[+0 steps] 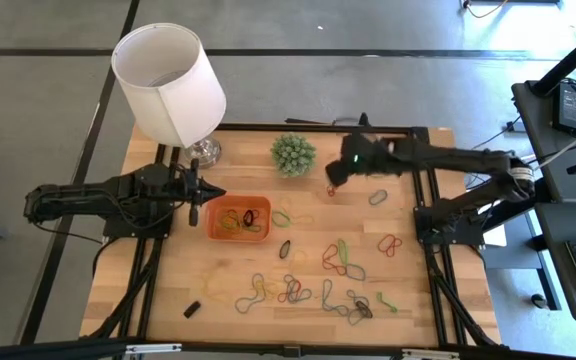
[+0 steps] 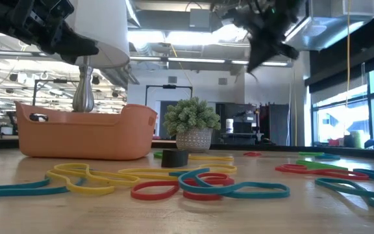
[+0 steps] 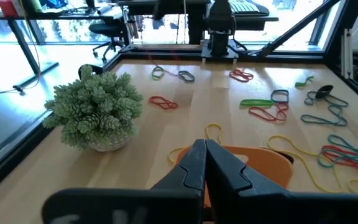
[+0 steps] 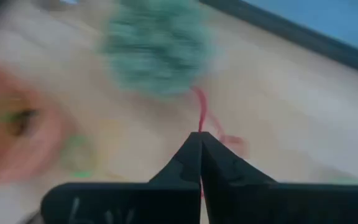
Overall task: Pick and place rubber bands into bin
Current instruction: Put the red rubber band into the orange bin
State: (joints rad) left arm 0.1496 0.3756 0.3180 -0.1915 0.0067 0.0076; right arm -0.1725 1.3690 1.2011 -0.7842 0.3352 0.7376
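Rubber bands [image 1: 340,258] lie scattered over the lower middle and right of the wooden table [image 1: 168,290] in the high view, in green, red, yellow, black and tan, with several already inside the orange bin [image 1: 214,228] at centre left. They look feather-light, thin and floppy, likely to stretch, snag or spring away; my guess is that each is best taken by pinching one strand where it lies clear of its neighbours, since many overlap in tangles.

In the right wrist view the right gripper [image 4: 200,138] has its fingers pressed together on a red band [image 4: 199,109], which dangles from the tips; in the high view that gripper sits upper centre, just right of the small potted plant [image 1: 293,154]. The left gripper [image 1: 211,192] is pressed shut with nothing in it, hovering above the bin's upper-left edge, near the base of the white lamp [image 1: 168,80].

No brand, label or readable writing shows on the bands, the bin or anything else on the table.
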